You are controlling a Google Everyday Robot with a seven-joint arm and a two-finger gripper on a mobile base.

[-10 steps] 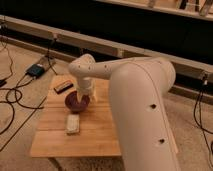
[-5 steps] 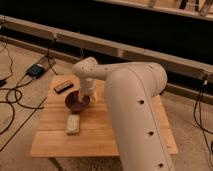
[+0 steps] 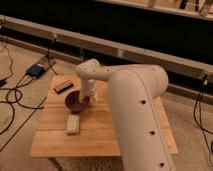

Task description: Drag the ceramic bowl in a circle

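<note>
A small wooden table (image 3: 102,137) stands on a pale carpeted floor, with a dark wall behind it. Nearest to the camera, the thick white arm (image 3: 140,115) rises over the table's right half and hides much of that side. It bends left toward the middle of the table.

A pale block (image 3: 73,123) lies flat on the left half of the table, about midway between the near and far edges. Just beyond it, close but apart, sits the bowl (image 3: 74,103), dark maroon and glossy, upright on the wood. It is left of the table's centre and nearer the far edge. Its inside is in shadow, so any contents cannot be made out.

The gripper (image 3: 88,96) points down at the bowl's right rim, released, its jaws spread wide. Whether it touches the rim or dips inside cannot be told.

A small dark flat thing (image 3: 62,88) lies by the far left corner, clear of the bowl.

Left of the table, black cables (image 3: 12,97) trail across the floor to a dark box (image 3: 36,70). A pale rail (image 3: 125,50) runs along the foot of the wall.
</note>
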